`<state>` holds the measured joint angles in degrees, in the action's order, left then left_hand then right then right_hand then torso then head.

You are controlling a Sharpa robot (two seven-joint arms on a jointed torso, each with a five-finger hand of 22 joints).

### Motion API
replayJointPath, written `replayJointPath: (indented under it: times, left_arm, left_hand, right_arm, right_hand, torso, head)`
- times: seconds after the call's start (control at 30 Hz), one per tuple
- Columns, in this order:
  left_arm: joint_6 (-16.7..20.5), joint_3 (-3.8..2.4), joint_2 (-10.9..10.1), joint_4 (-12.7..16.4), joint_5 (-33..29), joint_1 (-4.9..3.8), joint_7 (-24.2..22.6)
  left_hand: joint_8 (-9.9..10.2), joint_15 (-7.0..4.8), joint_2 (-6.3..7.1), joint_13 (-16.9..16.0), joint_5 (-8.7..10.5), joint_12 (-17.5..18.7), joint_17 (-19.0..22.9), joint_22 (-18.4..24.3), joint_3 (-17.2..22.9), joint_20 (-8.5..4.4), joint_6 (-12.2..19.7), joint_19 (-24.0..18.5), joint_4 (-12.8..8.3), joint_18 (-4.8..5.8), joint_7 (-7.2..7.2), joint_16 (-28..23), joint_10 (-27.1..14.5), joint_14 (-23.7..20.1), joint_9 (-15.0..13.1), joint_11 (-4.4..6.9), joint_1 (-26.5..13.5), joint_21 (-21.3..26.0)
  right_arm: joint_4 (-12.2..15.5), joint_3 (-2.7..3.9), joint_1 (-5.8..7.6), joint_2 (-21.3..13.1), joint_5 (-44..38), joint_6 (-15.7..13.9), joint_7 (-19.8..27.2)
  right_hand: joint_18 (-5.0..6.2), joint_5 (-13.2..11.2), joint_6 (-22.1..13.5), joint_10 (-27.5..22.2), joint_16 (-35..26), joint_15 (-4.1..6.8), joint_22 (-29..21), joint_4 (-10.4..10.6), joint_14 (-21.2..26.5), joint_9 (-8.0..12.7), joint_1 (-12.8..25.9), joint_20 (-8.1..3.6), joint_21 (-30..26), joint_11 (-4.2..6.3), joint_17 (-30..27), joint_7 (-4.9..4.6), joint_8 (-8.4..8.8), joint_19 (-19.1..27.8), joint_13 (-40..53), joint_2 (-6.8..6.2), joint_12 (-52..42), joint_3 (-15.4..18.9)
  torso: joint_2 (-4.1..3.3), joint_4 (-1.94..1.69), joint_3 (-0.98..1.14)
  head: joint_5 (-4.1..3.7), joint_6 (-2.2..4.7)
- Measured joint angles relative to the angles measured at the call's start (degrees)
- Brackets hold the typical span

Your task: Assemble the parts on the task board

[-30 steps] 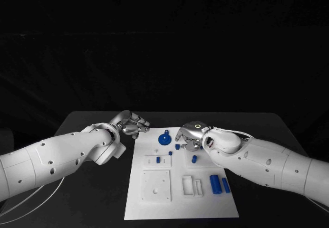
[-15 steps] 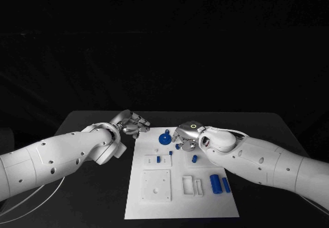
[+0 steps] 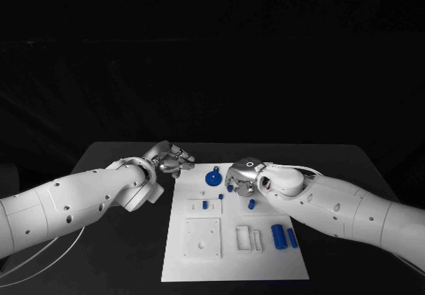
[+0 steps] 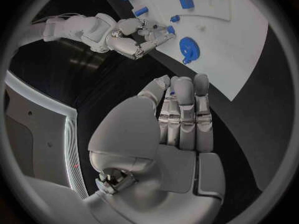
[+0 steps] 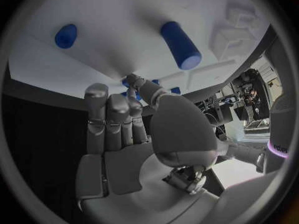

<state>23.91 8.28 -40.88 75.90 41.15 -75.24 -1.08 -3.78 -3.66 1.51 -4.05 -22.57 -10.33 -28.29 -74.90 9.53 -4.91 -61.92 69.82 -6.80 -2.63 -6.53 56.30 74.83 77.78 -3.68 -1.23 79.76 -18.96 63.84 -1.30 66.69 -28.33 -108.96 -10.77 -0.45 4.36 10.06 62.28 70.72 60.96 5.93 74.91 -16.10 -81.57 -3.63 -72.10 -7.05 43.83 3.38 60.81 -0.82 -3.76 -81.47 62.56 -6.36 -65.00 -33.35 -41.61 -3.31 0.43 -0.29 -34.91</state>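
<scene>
Working over the far half of the task board (image 3: 232,270), the right hand (image 3: 242,178) hangs just above a small blue peg (image 3: 230,189), with the round blue disc (image 3: 212,179) just beside it on the side toward the other arm. In the left wrist view the right hand's fingertips (image 4: 163,32) converge around a small blue piece, so we judge it is about to pinch that piece; any contact is too small to confirm, and we cannot tell the state for certain. The left hand (image 3: 171,159) hovers off the board, beyond its far corner, fingers extended side by side and holding nothing. Behind the right hand, toward the robot, lie a short blue peg (image 3: 252,204) and two blue cylinders (image 3: 284,237) beside a white slotted fixture (image 3: 248,239). Several faults are possible from here. If the pinch is shallow, the piece may tilt or slip as it is lifted, and then roll across the smooth board. The curled outer fingers pass close to the disc, so a sideways move could nudge it out of position. A peg presented off-axis may jam at the mouth of its socket. We recommend a straight vertical lift.
</scene>
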Motion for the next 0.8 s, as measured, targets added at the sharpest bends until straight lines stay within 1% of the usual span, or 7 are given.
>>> replayJointPath:
  times: [0.07, 0.23, 0.43, 0.57, 0.63, 0.73, 0.8]
  left_arm:
    - [0.0, 0.0, 0.0, 0.0, 0.0, 0.0, 0.0]
    - [-0.1, 0.0, 0.0, 0.0, 0.0, 0.0, 0.1]
    - [-0.1, 0.0, -0.1, 0.1, 0.0, -0.01, 0.1]
    - [-0.1, 0.0, -0.1, 0.2, 0.1, -0.01, 0.1]
    - [-0.1, 0.0, -0.1, 0.2, 0.1, -0.02, 0.1]
    - [-0.1, 0.0, -0.1, 0.3, 0.1, -0.03, 0.2]
    - [-0.1, 0.0, -0.1, 0.3, 0.1, -0.05, 0.2]
  left_hand:
    - [0.0, 0.0, 0.0, 0.0, 0.0, 0.0, 0.0, 0.0, 0.0, 0.0, 0.0, 0.0, 0.0, 0.0, 0.0, 0.0, 0.0, 0.0, 0.0, 0.0, 0.0, 0.0]
    - [0.0, 0.0, 0.0, 0.0, 0.0, -0.3, -0.1, 0.0, 0.0, 0.0, 0.0, 0.0, -0.5, 0.0, 0.0, 0.0, -0.2, 0.0, 0.0, 0.2, 0.0, -0.6]
    - [0.0, 0.0, 0.0, 0.0, 0.0, -0.3, -0.1, 0.0, 0.0, 0.0, 0.0, 0.0, -0.5, 0.0, 0.0, 0.0, -0.2, 0.0, 0.0, 0.2, 0.0, -0.6]
    - [0.0, 0.0, 0.0, 0.0, 0.0, -0.3, -0.1, 0.0, 0.0, 0.0, 0.0, 0.0, -0.5, 0.0, 0.0, 0.0, -0.2, 0.0, 0.0, 0.2, 0.0, -0.6]
    - [0.0, 0.0, 0.0, 0.0, 0.0, -0.3, -0.1, 0.0, 0.0, 0.0, 0.0, 0.0, -0.5, 0.0, 0.0, 0.0, -0.2, 0.0, 0.0, 0.2, 0.0, -0.6]
    - [0.0, 0.0, 0.0, 0.0, 0.0, -0.3, -0.1, 0.0, 0.0, 0.0, 0.0, 0.0, -0.5, 0.0, 0.0, 0.0, -0.2, 0.0, 0.0, 0.2, 0.0, -0.6]
    - [0.0, 0.0, 0.0, 0.0, 0.0, -0.3, -0.1, 0.0, 0.0, 0.0, 0.0, 0.0, -0.5, 0.0, 0.0, 0.0, -0.2, 0.0, 0.0, 0.2, 0.0, -0.6]
  right_arm:
    - [0.0, 0.0, 0.0, -0.1, -0.3, 0.5, 0.0]
    - [0.2, 0.04, 0.06, -0.1, -0.9, 1.0, 0.0]
    - [-0.3, -0.06, 0.02, 0.4, -1.4, 1.4, -0.1]
    - [-0.9, -0.19, 0.04, 0.9, -1.5, 1.5, -0.1]
    - [-1.2, -0.3, 0.14, 1.2, -1.6, 1.5, -0.1]
    - [-1.5, -0.4, 0.21, 1.4, -1.6, 1.3, -0.1]
    - [-1.6, -0.51, 0.24, 1.5, -1.6, 1.2, -0.1]
  right_hand:
    - [0.0, 0.6, 0.0, 0.0, 0.0, 0.0, 0.0, 0.0, 0.0, 0.0, 0.0, 0.0, 0.1, 0.0, 0.2, 0.0, 0.0, 0.0, 0.1, 0.0, -0.2, -0.4]
    - [0.0, 0.6, 0.0, 0.0, 0.3, 0.0, 0.0, 0.0, 0.0, 0.0, 0.0, 0.0, 0.4, 0.0, 0.2, 0.0, 0.0, 0.0, 0.2, 0.0, -0.2, -0.7]
    - [0.0, -0.3, 0.0, 0.0, 0.3, 0.0, 0.0, 0.0, 0.0, 0.0, 0.0, 0.0, 0.4, 0.0, 0.2, -0.02, 0.0, 0.0, 0.1, 0.0, -0.2, -0.7]
    - [0.0, -1.2, 0.5, 0.0, 0.3, -0.01, 0.0, 0.1, 0.0, 0.0, 0.0, 0.0, 0.4, 0.0, 0.2, -0.48, 0.0, 0.0, -0.1, 0.0, -0.2, -0.3]
    - [0.0, -1.4, 1.2, 0.0, 0.3, 0.0, 0.0, 0.0, 0.0, 0.0, 0.0, 0.02, 0.4, 0.0, 0.2, -0.94, 0.0, 0.0, -0.1, 0.0, -0.1, 0.1]
    - [0.0, -1.9, 1.5, 0.0, 0.3, -0.01, 0.0, 0.0, 0.0, 0.0, 0.0, 0.21, 0.4, -0.01, 0.2, -1.07, 0.0, 0.2, -0.1, 0.0, -0.1, 0.8]
    - [0.0, -2.3, 2.3, -0.1, 0.3, -0.01, 0.0, 0.0, 0.0, 0.2, -0.2, 0.21, 0.4, -0.13, 0.2, -1.39, 0.11, 0.2, -0.1, 0.25, -0.1, 1.6]
  torso:
    - [-0.01, 0.01, 0.03]
    - [-0.02, 0.0, 0.07]
    - [-0.05, -0.02, 0.08]
    - [-0.07, -0.04, 0.1]
    - [-0.08, -0.06, 0.09]
    - [-0.09, -0.07, 0.07]
    - [-0.09, -0.06, 0.04]
  head:
    - [0.01, -0.01]
    - [-0.04, -0.02]
    - [-0.05, -0.02]
    - [-0.08, -0.02]
    - [-0.08, -0.09]
    - [-0.01, -0.16]
    - [0.03, -0.19]
